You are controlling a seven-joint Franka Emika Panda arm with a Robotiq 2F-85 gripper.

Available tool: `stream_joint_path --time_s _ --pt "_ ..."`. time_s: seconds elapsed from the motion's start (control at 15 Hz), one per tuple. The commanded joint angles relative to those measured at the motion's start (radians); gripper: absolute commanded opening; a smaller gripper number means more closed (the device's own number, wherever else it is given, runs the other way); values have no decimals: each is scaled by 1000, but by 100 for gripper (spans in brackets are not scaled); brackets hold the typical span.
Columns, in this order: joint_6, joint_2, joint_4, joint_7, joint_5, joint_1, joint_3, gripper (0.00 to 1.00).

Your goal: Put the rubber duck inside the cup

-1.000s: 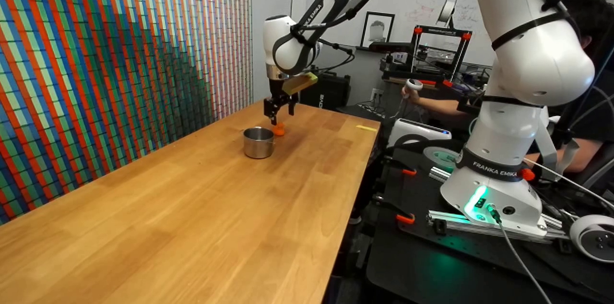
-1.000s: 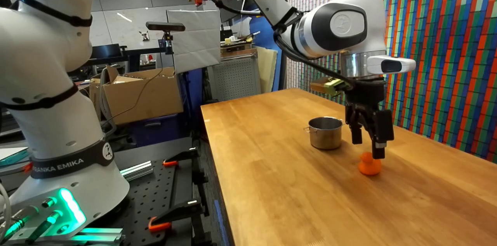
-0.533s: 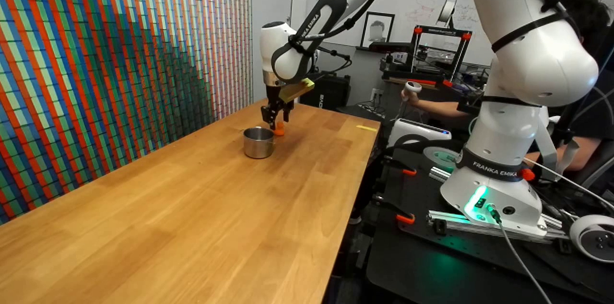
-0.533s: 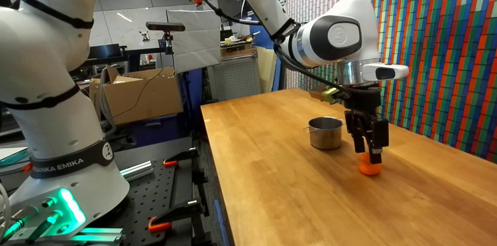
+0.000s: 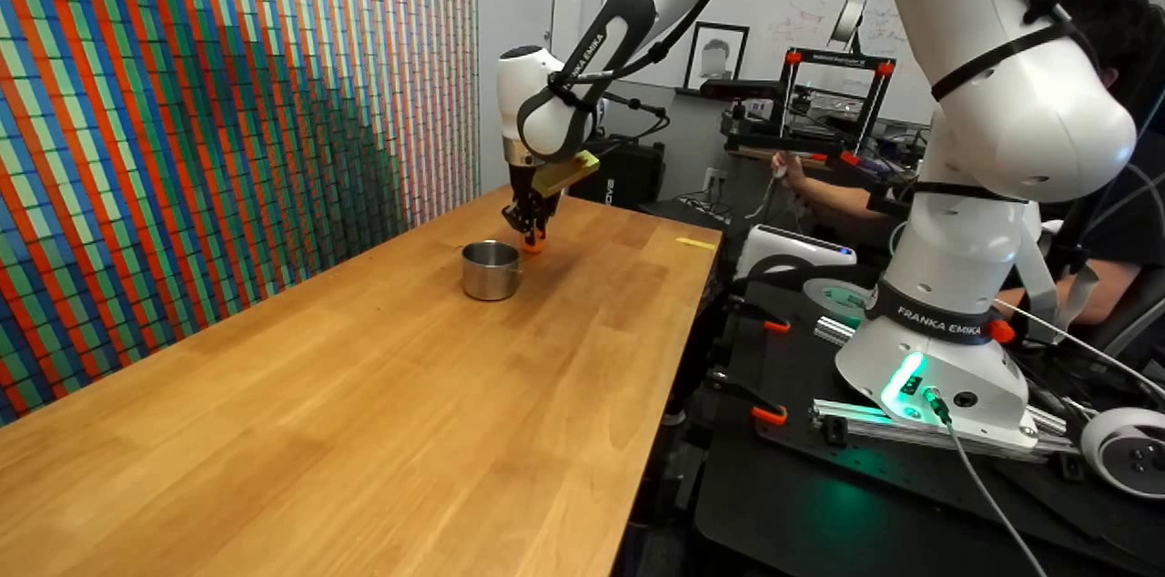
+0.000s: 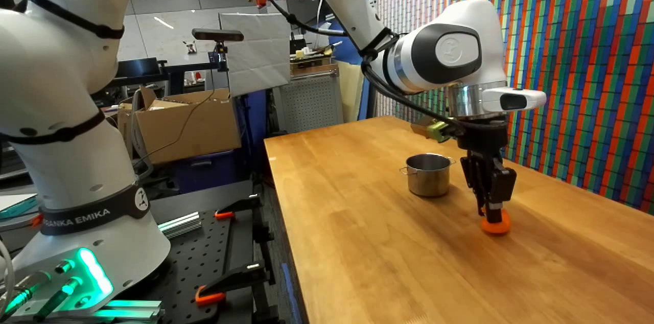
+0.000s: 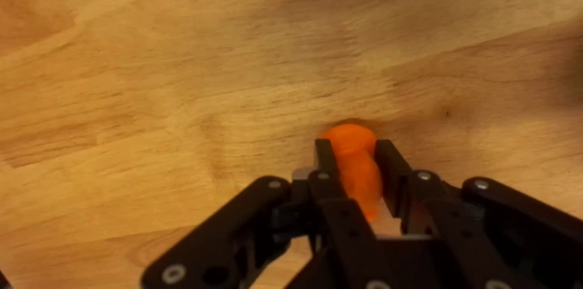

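Observation:
The orange rubber duck (image 7: 360, 168) is pinched between the two black fingers of my gripper (image 7: 354, 143) in the wrist view. Pads press on both its sides. In both exterior views the duck (image 6: 498, 227) (image 5: 533, 244) shows low under the fingertips, at or close to the tabletop; whether it touches the wood I cannot tell. Fingers hide its upper part there. The shiny metal cup (image 6: 429, 181) (image 5: 491, 275) stands upright on the table beside my gripper, a short gap away, with thin wire handles. The wrist view does not show the cup.
The wooden table (image 6: 347, 201) runs alongside a wall of coloured strips (image 6: 587, 84). A bit of yellow tape (image 5: 696, 243) lies near the table's edge. The arm's base (image 5: 937, 359) stands on a black bench beside the table. A person (image 5: 1119, 104) sits behind the arm.
My gripper has come down over the duck and its fingers have shut on it. The duck has shifted slightly away from the cup. The cup has not moved.

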Motion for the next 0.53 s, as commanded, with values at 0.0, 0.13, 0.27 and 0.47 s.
stream_joint_path --time_s 0.0,0.13,0.27,0.47 --pt "-36 -33 20 -19 48 -5 29 13" --pt "-59 -74 17 -49 96 -16 72 13" --pt "-81 -117 13 -84 155 -25 122 13" --pt "-139 -176 19 -122 244 -26 189 13"
